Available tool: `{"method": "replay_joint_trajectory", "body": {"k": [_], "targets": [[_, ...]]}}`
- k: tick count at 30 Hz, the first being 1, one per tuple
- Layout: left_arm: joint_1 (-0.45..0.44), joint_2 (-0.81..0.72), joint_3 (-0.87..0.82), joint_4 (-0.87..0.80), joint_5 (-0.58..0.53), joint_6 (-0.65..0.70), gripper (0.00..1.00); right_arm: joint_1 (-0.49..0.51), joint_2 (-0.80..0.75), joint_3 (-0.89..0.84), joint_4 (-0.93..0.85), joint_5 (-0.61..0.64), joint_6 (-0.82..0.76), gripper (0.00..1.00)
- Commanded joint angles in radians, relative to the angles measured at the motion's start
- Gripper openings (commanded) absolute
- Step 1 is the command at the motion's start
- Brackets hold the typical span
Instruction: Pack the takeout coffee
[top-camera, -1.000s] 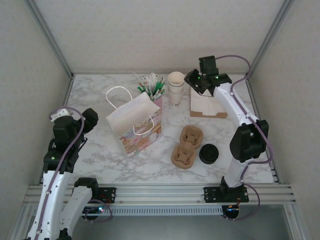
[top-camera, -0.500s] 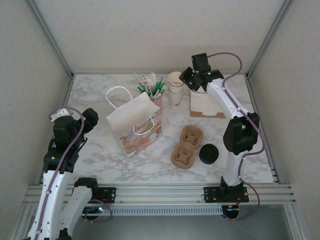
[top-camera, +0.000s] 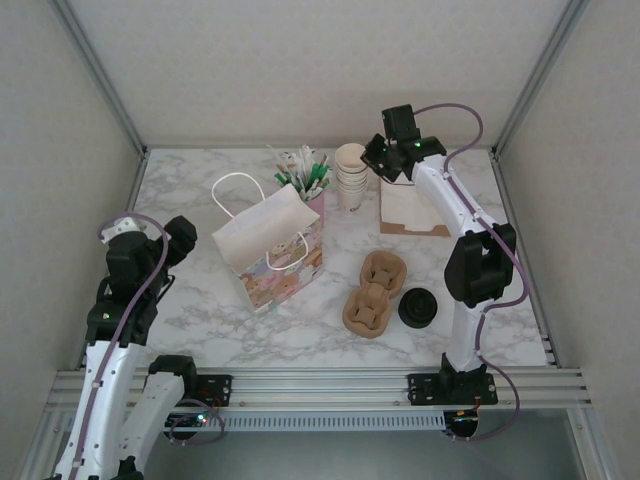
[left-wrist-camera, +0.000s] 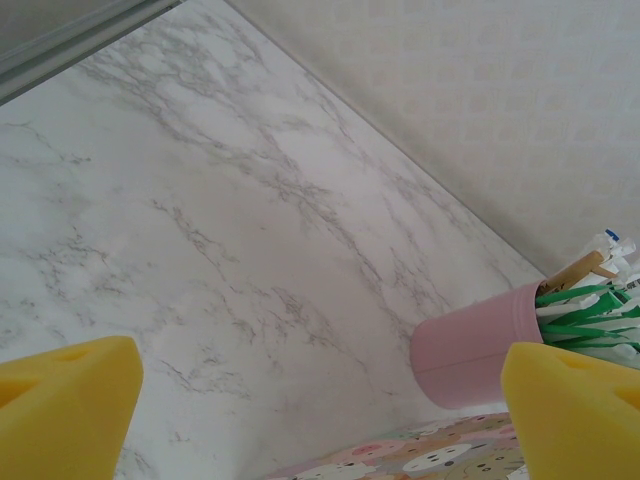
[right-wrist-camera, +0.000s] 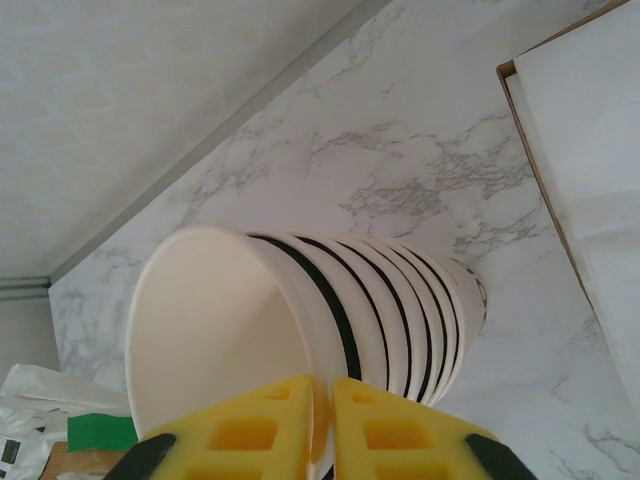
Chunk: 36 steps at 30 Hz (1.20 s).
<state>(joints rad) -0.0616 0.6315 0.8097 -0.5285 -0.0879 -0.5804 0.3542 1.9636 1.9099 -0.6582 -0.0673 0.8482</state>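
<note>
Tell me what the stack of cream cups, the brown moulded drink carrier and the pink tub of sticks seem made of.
The stack of cream cups looks like matte paper: thin walls, rolled rims, no shine. The brown moulded drink carrier seems pressed pulp fibre, dull and rough-looking. The pink tub looks smooth and evenly coloured, probably plastic, though coated card is possible.

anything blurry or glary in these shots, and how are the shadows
top external: soft even light, faint shadow by the paper bag, no glare; left wrist: table sharp, yellow pads of the left end effector slightly soft; right wrist: stack of cups crisp, mildly shaded inside
</note>
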Motion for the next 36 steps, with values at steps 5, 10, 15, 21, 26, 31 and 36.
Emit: {"method": "replay_joint_trajectory", "body": {"k": [5,10,15,21,26,31,36], "targets": [[0.003,0.0,0.0,-0.008,-0.013,-0.015,0.93,0.006,0.024,0.044,-0.041,0.032,-0.028,0.11],[0.004,0.0,0.0,-0.008,-0.015,-0.015,0.93,0.006,0.026,0.055,-0.05,0.027,-0.034,0.08],[0.005,0.0,0.0,-0.009,-0.017,-0.015,0.93,0.008,0.011,0.099,-0.079,0.026,-0.061,0.01],[0.004,0.0,0.0,-0.01,-0.023,-0.015,0.94,0.007,-0.027,0.177,-0.122,0.036,-0.094,0.0],[0.005,-0.001,0.0,-0.011,-0.028,-0.015,0.94,0.007,-0.069,0.298,-0.19,0.016,-0.127,0.0],[0.003,-0.001,-0.001,-0.01,-0.03,-0.016,0.94,0.008,-0.203,0.248,-0.153,-0.003,-0.14,0.0],[0.004,0.0,-0.001,-0.014,-0.037,-0.016,0.94,0.01,-0.363,0.148,-0.144,-0.013,-0.167,0.0]]}}
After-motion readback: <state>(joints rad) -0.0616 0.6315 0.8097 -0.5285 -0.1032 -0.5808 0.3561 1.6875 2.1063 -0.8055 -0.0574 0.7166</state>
